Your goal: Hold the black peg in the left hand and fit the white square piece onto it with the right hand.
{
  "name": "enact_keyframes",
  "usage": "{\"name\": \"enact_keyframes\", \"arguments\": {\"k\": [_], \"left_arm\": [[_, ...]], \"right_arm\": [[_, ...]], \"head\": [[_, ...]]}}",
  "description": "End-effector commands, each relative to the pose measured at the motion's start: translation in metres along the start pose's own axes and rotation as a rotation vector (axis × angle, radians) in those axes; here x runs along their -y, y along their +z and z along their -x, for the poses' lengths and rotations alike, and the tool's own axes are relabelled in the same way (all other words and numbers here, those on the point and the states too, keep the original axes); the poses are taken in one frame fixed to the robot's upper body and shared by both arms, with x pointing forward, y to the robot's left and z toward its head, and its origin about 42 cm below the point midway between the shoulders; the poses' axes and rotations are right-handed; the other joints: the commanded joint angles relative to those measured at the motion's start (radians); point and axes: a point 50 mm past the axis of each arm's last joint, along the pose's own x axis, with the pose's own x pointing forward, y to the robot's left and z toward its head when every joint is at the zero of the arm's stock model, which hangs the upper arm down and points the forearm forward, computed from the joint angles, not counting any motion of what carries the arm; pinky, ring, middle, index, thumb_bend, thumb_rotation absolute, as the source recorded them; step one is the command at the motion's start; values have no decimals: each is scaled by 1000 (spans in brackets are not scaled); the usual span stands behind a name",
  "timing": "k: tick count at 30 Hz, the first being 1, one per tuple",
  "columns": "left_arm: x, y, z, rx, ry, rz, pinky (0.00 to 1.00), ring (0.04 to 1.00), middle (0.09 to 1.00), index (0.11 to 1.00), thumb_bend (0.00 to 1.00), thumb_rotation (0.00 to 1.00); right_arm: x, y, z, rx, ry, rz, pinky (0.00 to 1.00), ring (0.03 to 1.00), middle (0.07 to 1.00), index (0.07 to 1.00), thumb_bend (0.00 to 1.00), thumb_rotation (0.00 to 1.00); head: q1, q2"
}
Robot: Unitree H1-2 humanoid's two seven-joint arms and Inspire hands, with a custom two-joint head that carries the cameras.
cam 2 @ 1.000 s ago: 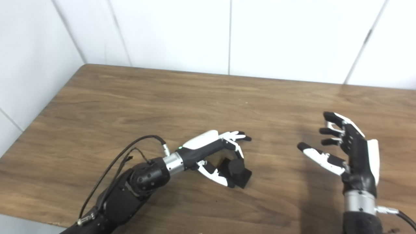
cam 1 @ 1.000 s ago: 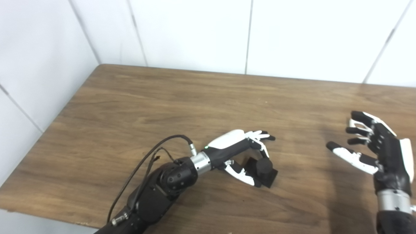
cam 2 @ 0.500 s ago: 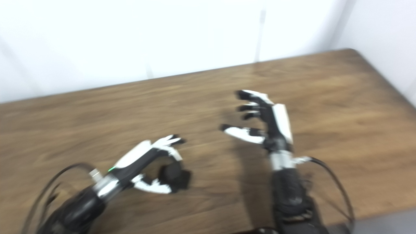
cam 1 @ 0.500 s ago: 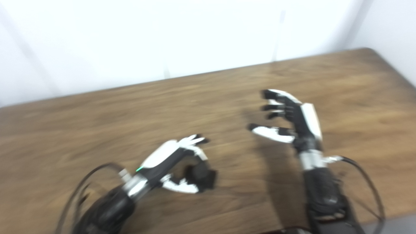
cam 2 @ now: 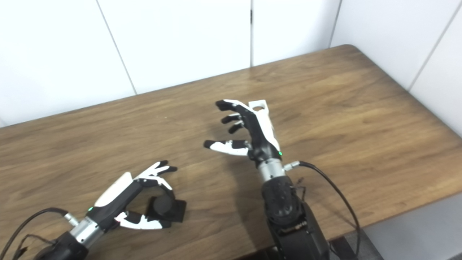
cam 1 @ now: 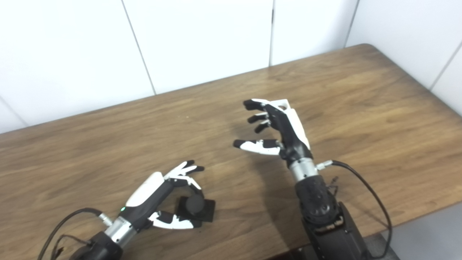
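The black peg [cam 1: 195,207], a short round post on a square base, rests on the wooden table [cam 1: 108,151] at the lower left. My left hand [cam 1: 158,195] curls around it, with one finger on the post and the thumb against the base. My right hand [cam 1: 279,126] is open and empty above the table's middle, fingers spread and pointing left. A white square piece [cam 2: 259,105] with a hole shows just past its fingers, partly hidden by them. I cannot tell whether the hand touches it.
The table's right corner [cam 1: 371,47] and front right edge [cam 1: 433,213] are in view. White tiled walls [cam 1: 198,36] stand close behind the table. A black cable [cam 1: 364,187] loops from my right wrist.
The camera has swung to the right, so the whole picture has shifted left. My left hand stays around the peg. My right hand stays open with fingers spread.
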Motion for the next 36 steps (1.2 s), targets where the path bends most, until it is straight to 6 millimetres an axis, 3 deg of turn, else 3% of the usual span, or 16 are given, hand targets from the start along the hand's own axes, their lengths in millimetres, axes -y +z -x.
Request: {"name": "enact_keyframes", "arguments": {"k": [1, 5, 11, 14, 20, 27, 31, 36], "left_arm": [[-3, -11, 13, -46, -45, -18, 978, 989, 907, 489, 521, 54], [-3, -11, 14, -51, -46, -19, 970, 989, 906, 490, 521, 54], [-3, -11, 15, -51, -47, -10, 950, 990, 905, 490, 521, 54], [-3, -11, 16, -50, -45, -8, 943, 990, 905, 490, 521, 54], [-4, -11, 18, -58, -42, -12, 947, 989, 905, 490, 521, 54], [-4, -13, 19, -68, -45, -8, 925, 982, 901, 489, 521, 54], [-3, -12, 18, -63, -42, -3, 935, 982, 902, 489, 521, 54], [-3, -12, 18, -62, -43, -2, 914, 986, 905, 489, 520, 53]], "right_arm": [[14, 22, -23, 121, -43, 46, 522, 645, 743, 739, 655, 178], [44, 26, -51, 135, -29, 198, 529, 672, 769, 749, 666, 241], [81, 35, -83, 97, 68, 428, 648, 825, 870, 764, 704, 309], [96, 38, -96, 88, 101, 535, 634, 835, 884, 765, 720, 305], [118, 41, -119, 75, 158, 702, 647, 849, 897, 767, 748, 294], [141, 39, -152, 19, 328, 913, 765, 941, 953, 794, 737, 312], [147, 34, -166, -5, 363, 956, 778, 934, 937, 770, 718, 283], [149, 25, -180, -65, 412, 989, 835, 948, 944, 777, 744, 337]], "head": [[1, -1], [4, -8], [5, -9], [7, -7], [8, -9], [12, -17], [15, -17], [17, -12]]}}
